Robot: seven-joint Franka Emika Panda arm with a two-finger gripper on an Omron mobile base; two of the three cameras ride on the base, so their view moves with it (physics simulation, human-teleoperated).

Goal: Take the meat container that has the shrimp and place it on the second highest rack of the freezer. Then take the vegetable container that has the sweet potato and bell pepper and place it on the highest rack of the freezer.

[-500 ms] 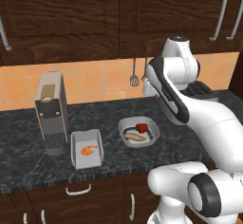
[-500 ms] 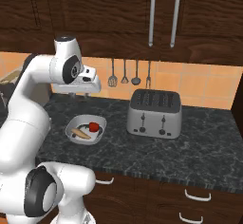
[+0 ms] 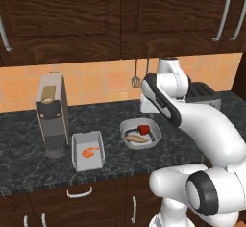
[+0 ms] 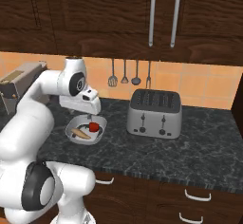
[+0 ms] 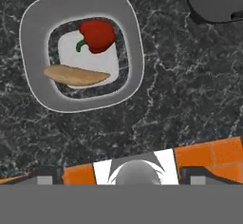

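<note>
A dark speckled stone counter (image 3: 29,170) runs under dark wooden wall cabinets (image 4: 95,14) and an orange tiled backsplash (image 3: 96,84), and the pincer hangs above it, near the wall, its tips far apart at the bottom corners of the hand view, so that it is plainly spread open. Directly beneath and ahead of it sits the rounded light-grey bowl (image 5: 33,38) with the glossy red bell pepper (image 5: 98,34) and the tan elongated sweet potato (image 5: 76,75). Off to its left lies the small light-grey rectangular tray (image 3: 75,149) with the orange shrimp (image 3: 89,151) beside a tall grey coffee machine (image 3: 52,113), and to its right stands a silver toaster (image 4: 154,114), cropped in the hand view.
</note>
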